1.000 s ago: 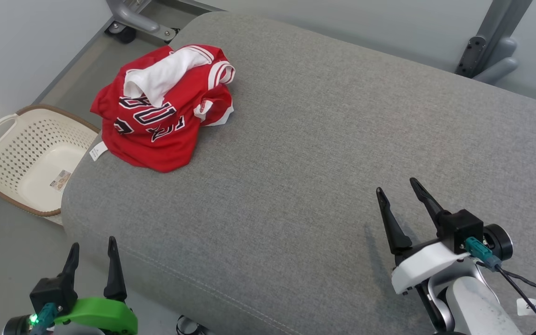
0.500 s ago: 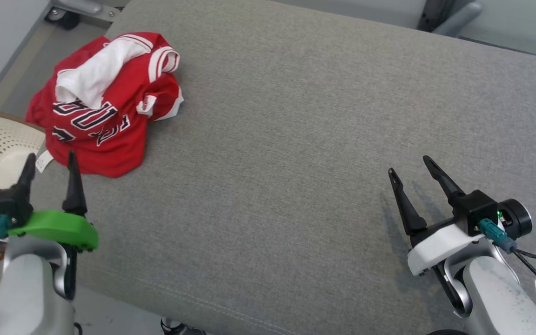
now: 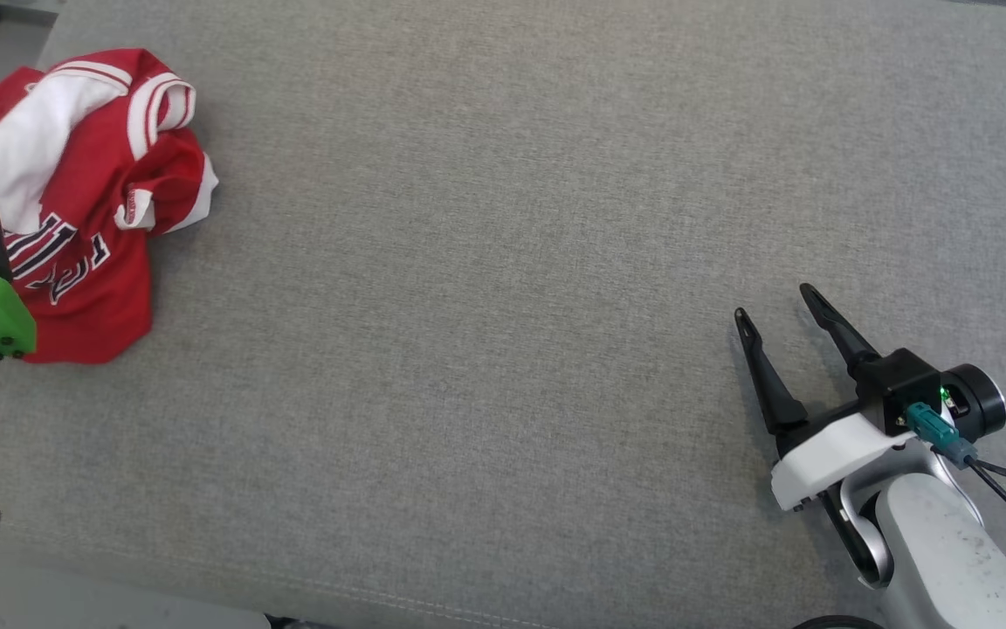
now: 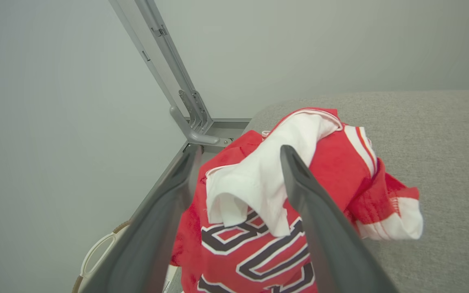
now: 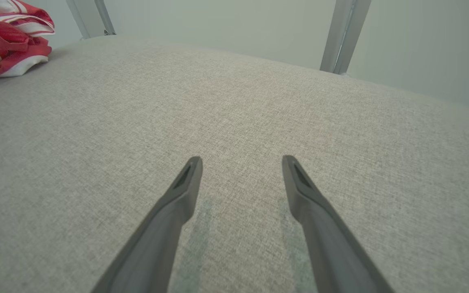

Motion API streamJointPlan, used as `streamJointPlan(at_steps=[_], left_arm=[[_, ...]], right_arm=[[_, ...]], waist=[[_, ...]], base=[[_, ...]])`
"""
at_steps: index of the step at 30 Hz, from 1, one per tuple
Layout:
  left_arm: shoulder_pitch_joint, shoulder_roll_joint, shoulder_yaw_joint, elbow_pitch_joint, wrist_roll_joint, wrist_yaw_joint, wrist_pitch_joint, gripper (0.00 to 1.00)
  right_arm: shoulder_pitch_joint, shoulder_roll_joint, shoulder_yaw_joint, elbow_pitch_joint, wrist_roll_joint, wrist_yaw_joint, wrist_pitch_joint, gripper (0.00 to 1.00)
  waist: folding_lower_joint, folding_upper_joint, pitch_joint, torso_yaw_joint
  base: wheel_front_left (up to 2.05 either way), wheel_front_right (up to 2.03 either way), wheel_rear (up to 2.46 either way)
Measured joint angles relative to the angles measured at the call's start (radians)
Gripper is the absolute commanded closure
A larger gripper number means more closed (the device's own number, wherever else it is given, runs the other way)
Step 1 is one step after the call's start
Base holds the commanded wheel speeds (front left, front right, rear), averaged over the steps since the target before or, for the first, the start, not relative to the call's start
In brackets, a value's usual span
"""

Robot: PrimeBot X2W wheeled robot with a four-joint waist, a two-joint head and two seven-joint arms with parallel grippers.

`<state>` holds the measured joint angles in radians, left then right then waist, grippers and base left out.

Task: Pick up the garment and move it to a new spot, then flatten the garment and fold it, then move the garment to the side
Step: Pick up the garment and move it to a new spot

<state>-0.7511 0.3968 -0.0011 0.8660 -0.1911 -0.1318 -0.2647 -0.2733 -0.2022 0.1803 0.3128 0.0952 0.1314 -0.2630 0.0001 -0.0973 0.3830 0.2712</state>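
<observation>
- The garment – a red jersey with white trim and black-and-white lettering – lies in a crumpled heap at the far left corner of the grey padded surface. A white fold is flopped over its top.
- The heap sits close to the left edge. Beyond that edge, the left wrist view shows a pale basket handle low down and a grey metal frame against the wall.
- The left gripper is poised at the heap with its jaws spread wide and nothing in them. Its two fingers frame the white fold, though I cannot tell whether either finger is touching cloth.
- The right gripper is at the near right, well apart from the jersey. It too is spread wide and empty, and it hovers low over bare upholstery, with its shadows just beneath the fingers.
- To my eye this is the very first step, the reach for the pick-up. Nothing is lifted, flattened or folded yet.
- The next move looks to be the left arm's – sink the fingers into the heap and close on a good bunch of cloth.
- A pinch on the loose white fold alone might let the rest trail, so a bite into the red bulk seems safer.
- After that it needs a lift and a carry rightward onto the wide bare stretch in the middle.
</observation>
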Motion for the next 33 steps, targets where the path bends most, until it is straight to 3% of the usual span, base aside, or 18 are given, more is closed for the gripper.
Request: streamJointPlan(at_steps=[7,13,14,15,21,25,29,33], left_arm=[[-0.11,0.079,-0.127,0.146,-0.005,0.0,0.073,0.0],[-0.165,0.09,-0.104,0.286,-0.045,0.017,0.169,0.0],[-0.167,0.085,-0.106,0.303,-0.049,0.017,0.183,0.31],[-0.168,0.079,-0.107,0.311,-0.052,0.016,0.186,1.0],[-0.182,0.072,-0.124,0.342,-0.063,0.008,0.191,1.0],[-0.234,0.084,-0.173,0.288,-0.049,0.004,0.12,1.0],[-0.286,0.061,-0.272,0.201,-0.021,0.003,0.068,1.0],[-0.319,0.028,-0.388,0.101,-0.06,0.0,0.04,1.0]], right_arm=[[-0.011,0.001,0.017,0.021,0.013,0.0,0.0,0.0],[-0.032,0.0,0.019,0.04,0.028,0.0,0.0,0.0],[-0.037,0.001,0.018,0.042,0.03,0.0,0.0,0.0],[-0.04,0.002,0.016,0.044,0.033,0.0,0.0,0.0],[-0.04,0.025,0.007,0.057,0.044,0.0,-0.001,0.0],[-0.034,0.056,-0.006,0.052,0.053,0.0,-0.001,0.0],[-0.015,0.08,-0.016,0.049,0.065,0.0,-0.001,0.0],[0.005,0.108,-0.026,0.049,0.078,0.0,-0.001,0.0]], waist=[[0.0,0.0,0.043,-0.052],[-0.0001,0.0,0.074,-0.09],[-0.0001,0.0,0.076,-0.095],[-0.0001,0.0,0.079,-0.101],[-0.0001,0.0,0.063,-0.115],[-0.0001,-0.0002,0.025,-0.12],[-0.0001,-0.0003,-0.015,-0.126],[-0.0001,-0.0003,-0.057,-0.138]], base=[[0.0,0.0,0.0],[0.0,0.0,0.0],[0.0,0.0,0.0],[0.0,0.0,0.0],[0.0,0.0,0.0],[0.0,0.0,0.0],[0.0,0.0,0.0],[0.0,0.0,0.0]])
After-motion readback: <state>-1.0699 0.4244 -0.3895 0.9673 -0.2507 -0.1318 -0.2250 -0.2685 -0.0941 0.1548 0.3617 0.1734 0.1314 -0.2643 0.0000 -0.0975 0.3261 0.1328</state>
